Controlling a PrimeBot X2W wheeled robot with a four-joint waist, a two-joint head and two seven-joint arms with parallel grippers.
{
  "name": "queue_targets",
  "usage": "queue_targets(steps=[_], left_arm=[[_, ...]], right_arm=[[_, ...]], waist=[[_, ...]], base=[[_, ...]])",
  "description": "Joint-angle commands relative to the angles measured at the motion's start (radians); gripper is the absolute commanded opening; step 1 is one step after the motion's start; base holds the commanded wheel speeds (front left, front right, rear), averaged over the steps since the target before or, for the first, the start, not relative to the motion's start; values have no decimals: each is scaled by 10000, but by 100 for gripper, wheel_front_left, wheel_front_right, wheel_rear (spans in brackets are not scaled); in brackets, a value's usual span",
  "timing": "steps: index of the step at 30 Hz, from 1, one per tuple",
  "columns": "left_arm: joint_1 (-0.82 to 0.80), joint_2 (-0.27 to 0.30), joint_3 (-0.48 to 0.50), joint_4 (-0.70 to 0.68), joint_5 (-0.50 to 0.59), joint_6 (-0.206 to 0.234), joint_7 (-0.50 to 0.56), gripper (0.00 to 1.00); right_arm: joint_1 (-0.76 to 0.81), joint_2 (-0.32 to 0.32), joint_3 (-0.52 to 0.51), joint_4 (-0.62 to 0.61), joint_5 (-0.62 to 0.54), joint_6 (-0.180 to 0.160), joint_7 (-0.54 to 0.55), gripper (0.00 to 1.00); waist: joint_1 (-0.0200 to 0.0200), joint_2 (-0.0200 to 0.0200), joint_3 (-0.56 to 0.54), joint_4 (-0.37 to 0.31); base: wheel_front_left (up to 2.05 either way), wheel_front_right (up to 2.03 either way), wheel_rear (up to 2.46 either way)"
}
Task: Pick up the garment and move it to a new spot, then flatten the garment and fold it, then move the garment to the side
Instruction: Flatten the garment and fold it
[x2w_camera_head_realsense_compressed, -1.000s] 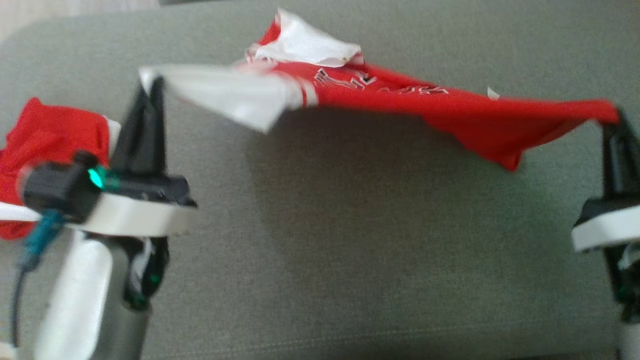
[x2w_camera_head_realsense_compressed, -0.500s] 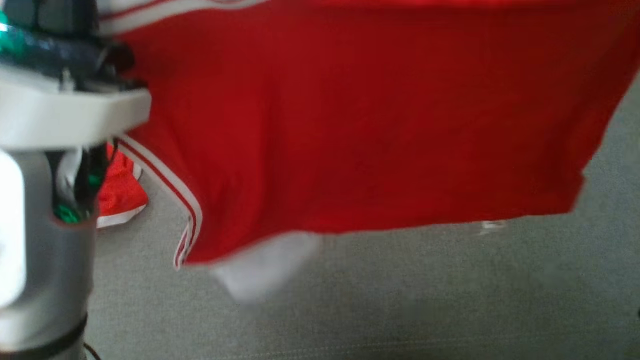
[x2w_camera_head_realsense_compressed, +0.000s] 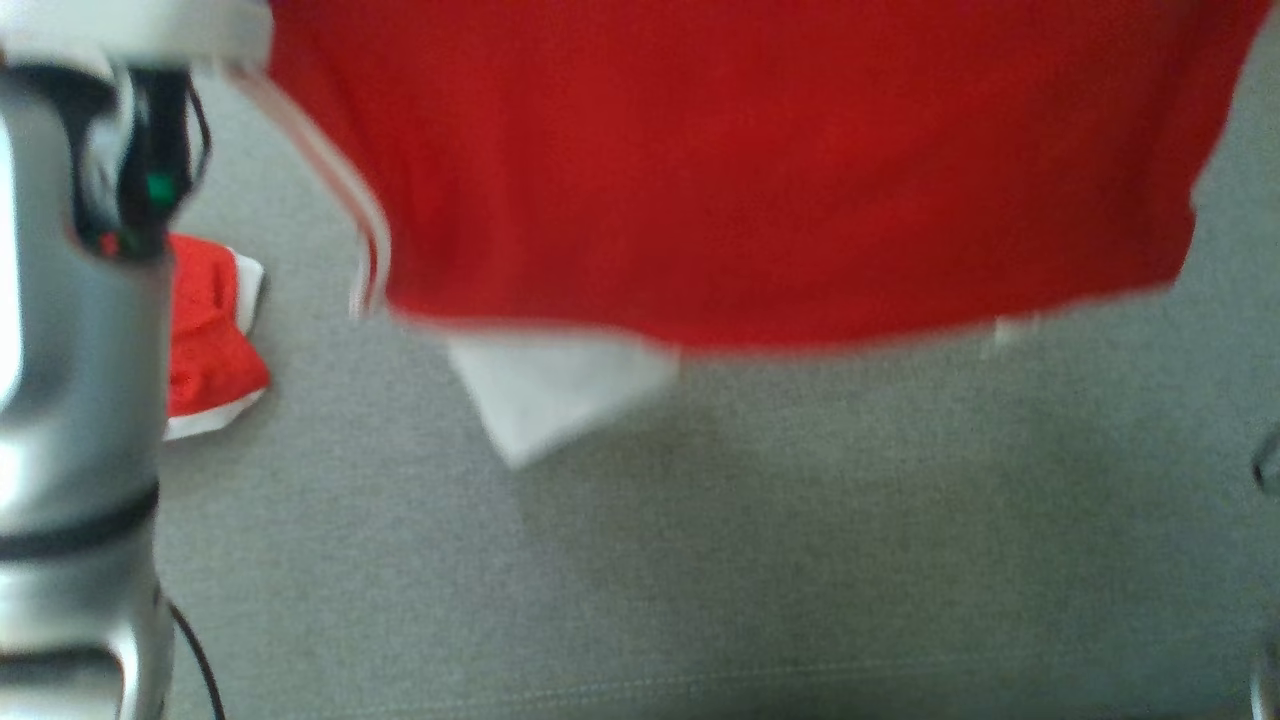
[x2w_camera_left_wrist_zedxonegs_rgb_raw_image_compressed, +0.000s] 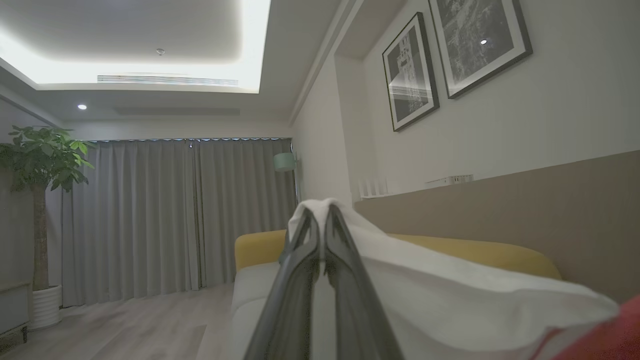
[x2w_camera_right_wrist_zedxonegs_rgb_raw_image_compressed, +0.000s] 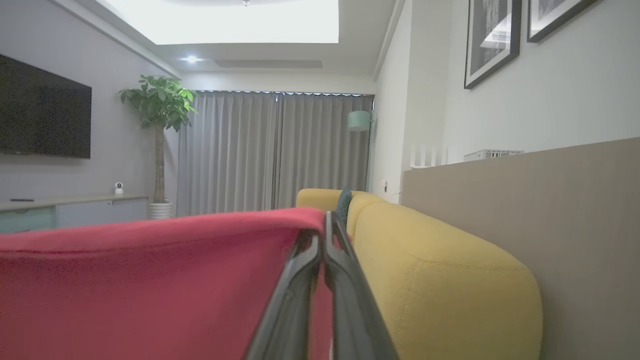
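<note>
The garment (x2w_camera_head_realsense_compressed: 760, 170) is a red shirt with white sleeves and white side stripes. It hangs spread in the air across the top of the head view, a white sleeve (x2w_camera_head_realsense_compressed: 555, 390) dangling below its lower edge. In the left wrist view my left gripper (x2w_camera_left_wrist_zedxonegs_rgb_raw_image_compressed: 320, 225) is shut on a white part of the garment (x2w_camera_left_wrist_zedxonegs_rgb_raw_image_compressed: 450, 300). In the right wrist view my right gripper (x2w_camera_right_wrist_zedxonegs_rgb_raw_image_compressed: 322, 235) is shut on the garment's red edge (x2w_camera_right_wrist_zedxonegs_rgb_raw_image_compressed: 150, 280). My left forearm (x2w_camera_head_realsense_compressed: 70, 400) rises at the left of the head view.
A second red and white cloth (x2w_camera_head_realsense_compressed: 205, 340) lies crumpled on the grey cushion (x2w_camera_head_realsense_compressed: 700, 560) at the left. A yellow sofa back (x2w_camera_right_wrist_zedxonegs_rgb_raw_image_compressed: 440, 270) runs along a brown wall panel. Curtains, a potted plant and a wall television stand farther off.
Both arms have lifted the garment high, from stretched low over the cushion to hanging as a wide red sheet. Over the last half second it rose further.
</note>
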Motion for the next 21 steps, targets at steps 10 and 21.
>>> queue_targets(steps=[10, 21], left_arm=[[-4088, -174, 157, 4134, 365, -215, -1526, 0], [-4388, -1046, 387, 7616, 123, -575, -1914, 0]], right_arm=[[-4840, 792, 1214, 4363, 655, -9, -1714, 0], [-6194, 1342, 3237, 9463, 1118, -9, -3840, 0]], waist=[[0, 0, 1204, -282], [0, 0, 2617, 3]], base=[[0, 0, 0], [0, 0, 0]])
